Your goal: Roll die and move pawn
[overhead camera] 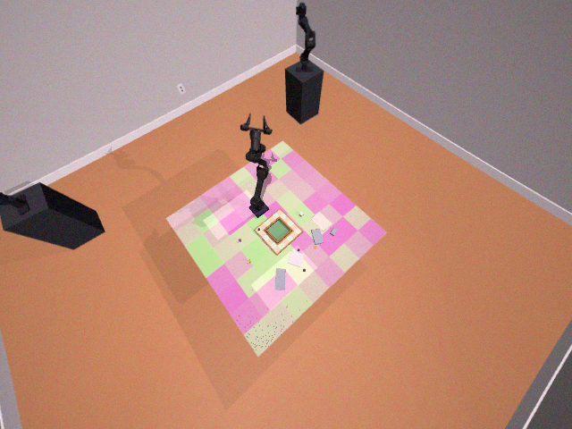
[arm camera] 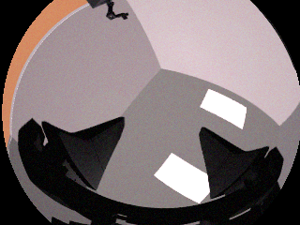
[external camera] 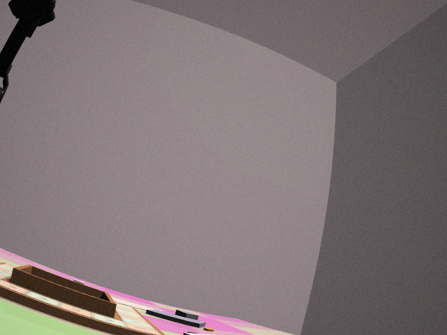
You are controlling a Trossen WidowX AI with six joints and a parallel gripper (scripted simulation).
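Observation:
A small white die [overhead camera: 301, 214] lies on the patchwork table top, beyond the board's upper right edge in the top view; its pips are too small to read. The square board [overhead camera: 277, 249] [external camera: 38, 296] has a ring of squares around the raised dice tray [overhead camera: 278, 230] [external camera: 65, 292], whose green floor looks empty in the top view. A small dark piece, seemingly the pawn [overhead camera: 258, 229], stands at the board's left corner. The arrows are too small to read. My gripper [overhead camera: 256, 115] [arm camera: 163, 127] is open and empty, raised high and pointing up, away from die and board.
Grey blocks [overhead camera: 316, 236] [overhead camera: 333, 231] [overhead camera: 280, 279] and pale flat squares [overhead camera: 322, 220] [overhead camera: 296, 258] lie around the board. Small purple [overhead camera: 239, 239], yellow [overhead camera: 249, 261], orange [overhead camera: 315, 247] and dark [overhead camera: 298, 249] [overhead camera: 304, 270] pieces lie there too. Two other arms stand on black pedestals [overhead camera: 303, 94] [overhead camera: 55, 219].

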